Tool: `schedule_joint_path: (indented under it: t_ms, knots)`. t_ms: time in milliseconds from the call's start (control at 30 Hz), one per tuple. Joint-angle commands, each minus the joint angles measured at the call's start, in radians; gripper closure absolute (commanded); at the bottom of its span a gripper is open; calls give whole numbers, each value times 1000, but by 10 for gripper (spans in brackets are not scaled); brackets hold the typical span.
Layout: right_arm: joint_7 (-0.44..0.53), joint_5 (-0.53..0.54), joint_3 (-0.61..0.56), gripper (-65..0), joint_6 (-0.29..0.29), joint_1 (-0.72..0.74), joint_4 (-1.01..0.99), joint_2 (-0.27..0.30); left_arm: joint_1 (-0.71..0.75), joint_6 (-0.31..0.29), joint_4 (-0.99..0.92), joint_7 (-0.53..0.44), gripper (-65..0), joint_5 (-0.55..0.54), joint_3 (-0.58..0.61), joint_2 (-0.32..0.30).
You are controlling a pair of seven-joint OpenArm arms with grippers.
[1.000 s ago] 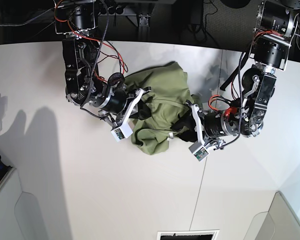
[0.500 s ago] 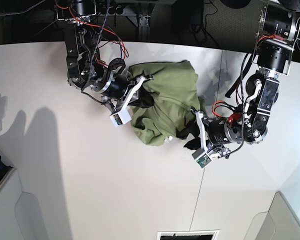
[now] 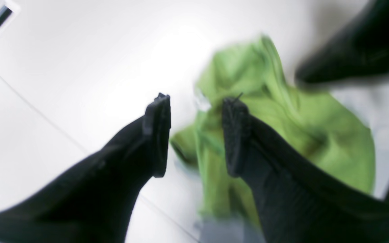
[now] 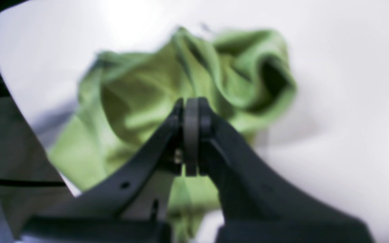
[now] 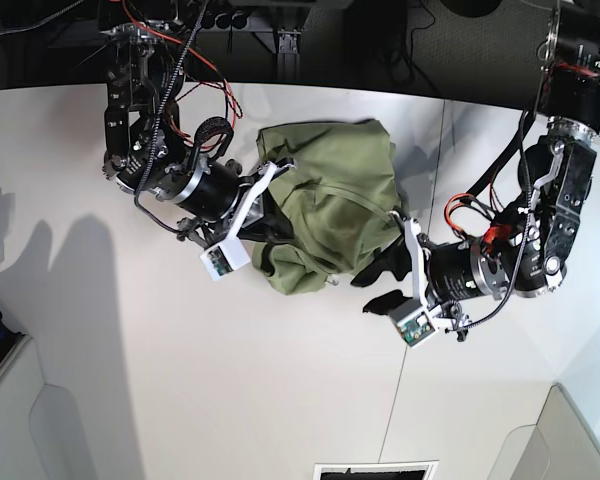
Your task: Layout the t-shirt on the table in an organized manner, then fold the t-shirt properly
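T-shirt [image 5: 330, 205], olive green, crumpled: in the base view we recorded it bunched in a heap on the white table [image 5: 180, 380], toward the far middle, between the two arms. We noted the right gripper [image 5: 270, 215] raised clear above the heap's near-left side and the left gripper [image 5: 380, 285] just off its near-right edge, over bare tabletop. In the left wrist view, badly blurred, we logged the left gripper [image 3: 196, 135] with its black fingers [image 3: 157, 135] standing apart, nothing between them, the t-shirt [image 3: 282, 135] lying beyond and to one side. In the right wrist view, also blurred, we logged the right gripper [image 4: 191, 135] with its fingers pressed together; whether any fabric was pinched between them we could not tell, though the t-shirt [image 4: 140, 101] lay bunched directly behind the tips.
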Motion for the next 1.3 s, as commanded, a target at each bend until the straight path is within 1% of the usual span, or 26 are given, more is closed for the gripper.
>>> schedule_joint_path:
  t_ms: [0, 67, 133, 200, 267, 333, 400, 467, 567, 700, 767, 833, 900, 967, 1033, 1100, 1133, 1200, 1267]
  knots:
    - [16, 19, 1, 0, 3, -12, 32, 18, 7, -3, 35, -11, -215, -17, -8, -39]
    - [13, 19, 1, 0, 3, -59, 57, 58, 70, -3, 71, -11, -186, -17, -10, -93]
    - [13, 19, 7, 0, 3, -121, 90, 101, 143, -3, 101, -11, -184, -17, -32, -138]
    - [13, 20, 29, 0, 3, -190, 130, 142, 225, -3, 124, -10, -184, -20, -79, -170]
    - [13, 26, 63, 0, 3, -264, 179, 179, 312, -8, 145, 3, -184, -38, -144, -188]
    - [13, 50, 104, 0, 3, -340, 228, 216, 400, -50, 176, 39, -184, -71, -216, -190]
    - [13, 90, 143, 0, 4, -417, 266, 250, 491, -54, 219, 68, -184, -112, -270, -190]
    - [13, 124, 167, 0, 4, -488, 278, 279, 583, -54, 258, 75, -184, -125, -299, -190]
    - [-4, 133, 168, 0, 5, -583, 278, 304, 706, -54, 272, 75, -184, -109, -301, -188]
    - [-9, 131, 162, 0, 5, -697, 273, 326, 858, -54, 244, 73, -184, -35, -293, -184]
    - [-9, 126, 146, 0, 5, -740, 251, 344, 919, -54, 213, 55, -184, 14, -269, -184]
    - [-8, 88, 117, 0, 9, -766, 204, 360, 962, -54, 158, -11, -184, 103, -215, -184]
    - [-5, 31, 75, 0, 12, -768, 132, 369, 973, -54, 76, -117, -184, 239, -131, -184]
    - [0, -34, 24, 0, 11, -757, 46, 370, 962, -54, -30, -251, -184, 400, -31, -184]
    - [8, -100, -35, 0, 11, -735, -47, 370, 929, -54, -148, -403, -184, 557, 69, -183]
    - [8, -163, -97, 0, 11, -699, -143, 370, 869, -54, -267, -520, -184, 677, 159, -172]
    - [10, -200, -126, 0, 11, -678, -193, 369, 832, -54, -323, -533, -184, 702, 197, -157]
    - [11, -264, -179, 0, 3, -629, -303, 369, 761, -54, -432, -519, -184, 706, 261, -116]
    - [11, -280, -226, 0, -10, -572, -416, 369, 695, -54, -542, -517, -184, 705, 317, -68]
